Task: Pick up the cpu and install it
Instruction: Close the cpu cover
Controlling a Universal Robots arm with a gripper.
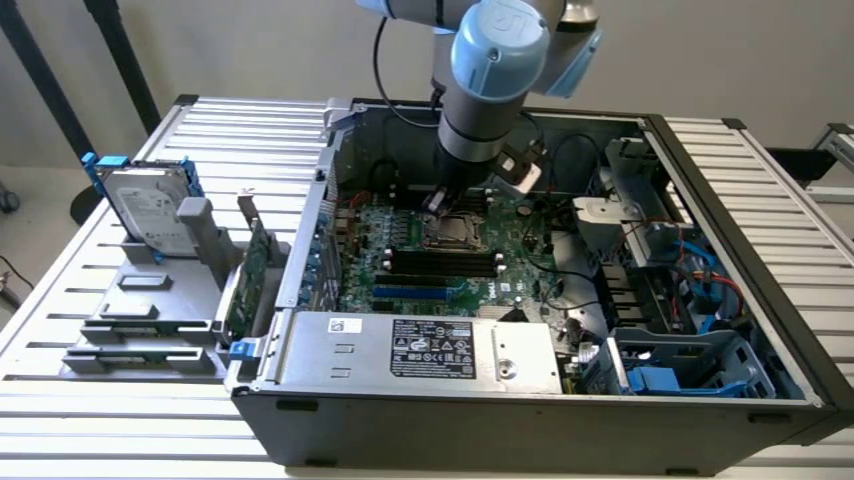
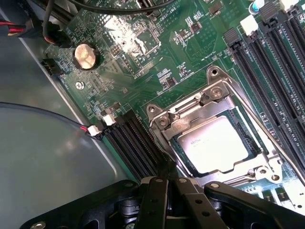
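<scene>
The gripper (image 2: 167,183) is showing close up in the wrist view as a pair of black fingers (image 2: 155,200) pressed together, with nothing between them, their tips hanging just above the edge of the socket (image 2: 238,105). Just beyond the tips, the cpu (image 2: 217,143) is sitting flat inside the socket on the green motherboard (image 2: 181,47): it is a small square chip with a pale silvery-grey metal top carrying faint markings, its surface catching the light, and a dark border is running around it inside the shiny metal frame of the socket. The frame's screws and corner lugs are surrounding the chip on all sides. Black memory slots (image 2: 133,143) are lying beside the socket, and farther off a round coin battery (image 2: 86,56) is resting on the board. In the exterior view, the arm (image 1: 494,90) is reaching straight down into the open computer case (image 1: 721,200), its gripper (image 1: 447,205) sitting just over the socket (image 1: 461,228) in the middle of the board. At the near edge of the case the grey power supply (image 1: 420,345) is lying with its label up. Outside the case, toward the exterior view's left, green circuit cards (image 1: 247,275) are standing upright in a grey rack, and beyond them a silver hard drive (image 1: 140,210) with blue rails is standing upright in the same rack.
</scene>
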